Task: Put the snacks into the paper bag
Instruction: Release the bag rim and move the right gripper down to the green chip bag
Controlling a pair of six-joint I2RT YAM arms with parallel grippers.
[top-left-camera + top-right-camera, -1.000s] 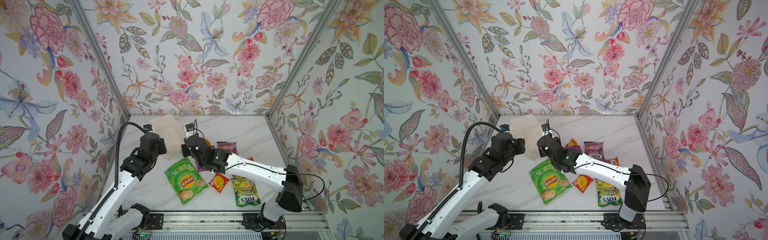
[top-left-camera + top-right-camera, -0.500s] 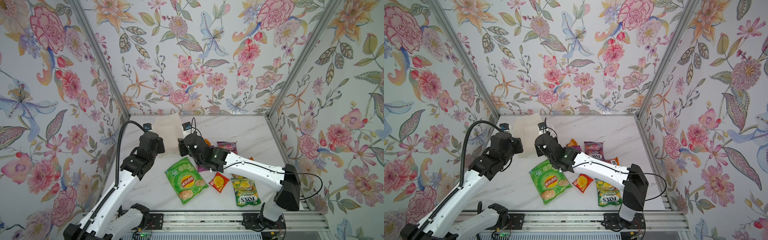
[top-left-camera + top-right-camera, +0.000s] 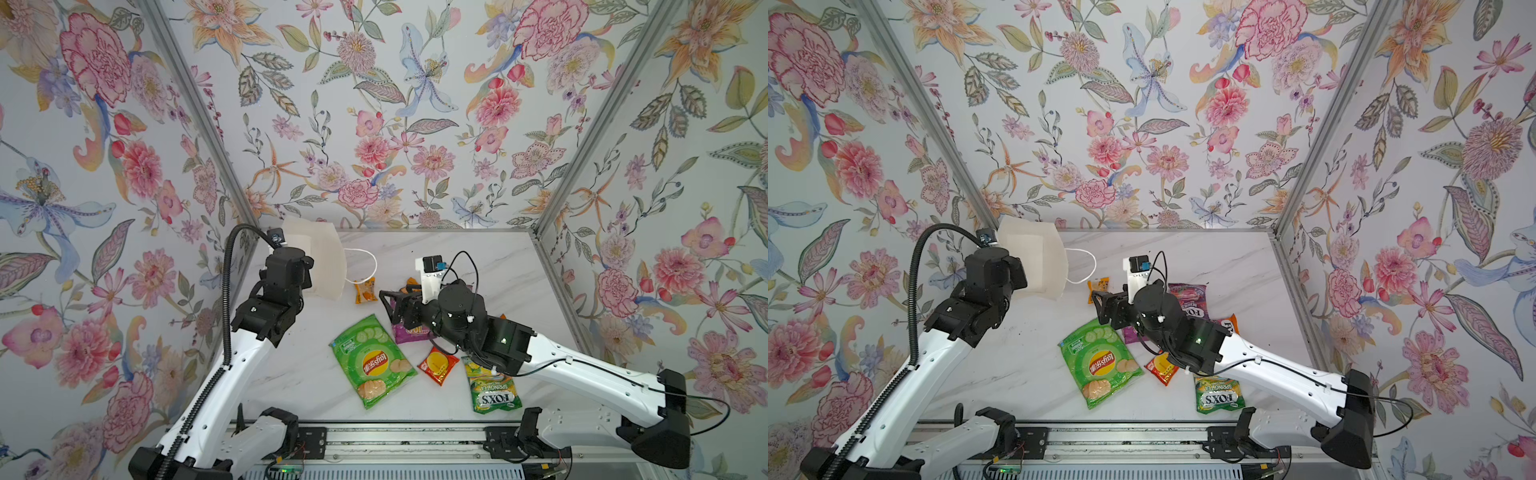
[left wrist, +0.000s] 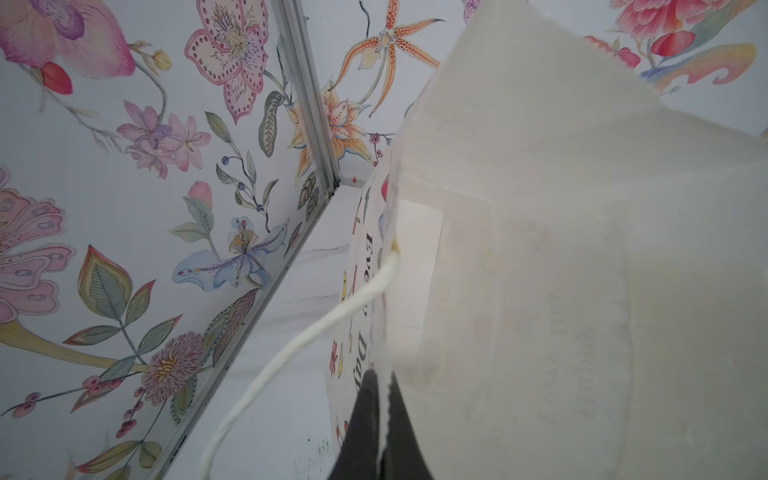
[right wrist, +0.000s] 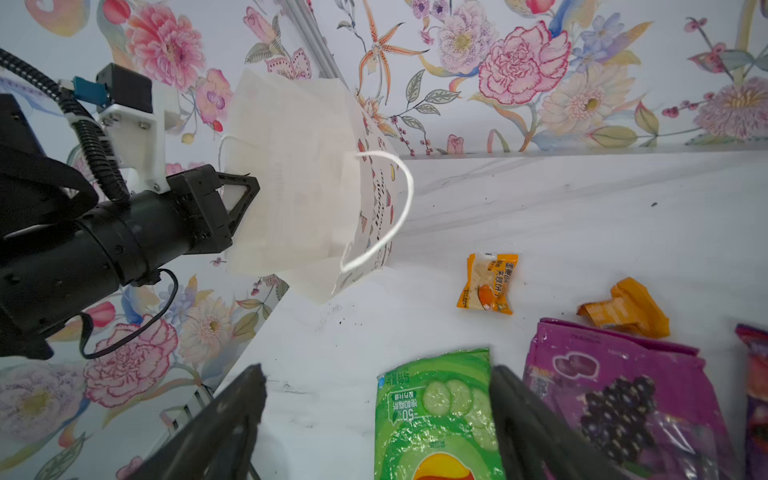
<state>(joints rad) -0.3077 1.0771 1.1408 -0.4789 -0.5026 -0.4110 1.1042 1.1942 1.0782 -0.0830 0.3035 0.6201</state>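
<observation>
Checking in from the remote desk. The bench (image 3: 299,374) is white marble-look with a few dark specks. It's boxed in by floral wallpaper walls (image 3: 374,104) with aluminium corner posts (image 3: 195,116).

I'm using the green Lay's bag (image 3: 372,361) as my marker; it's lying flat mid-bench. Behind it and off to the left, the paper bag (image 3: 320,266) hangs tipped in my left tool (image 4: 381,395), which is pinched tight on the bag's rim. One cord handle (image 5: 409,187) loops out toward the snacks. Can't tell if the paper bag touches the bench.

My right tool (image 3: 390,305) hovers just behind the Lay's bag, jaws spread wide, gripping nothing. A small orange pack (image 3: 365,289) sits further behind the Lay's bag. The purple grape pack (image 5: 623,395) is just beside the Lay's bag on the right, and the red pack (image 3: 438,365) and a green Fox's bag (image 3: 492,392) are also to its right.
</observation>
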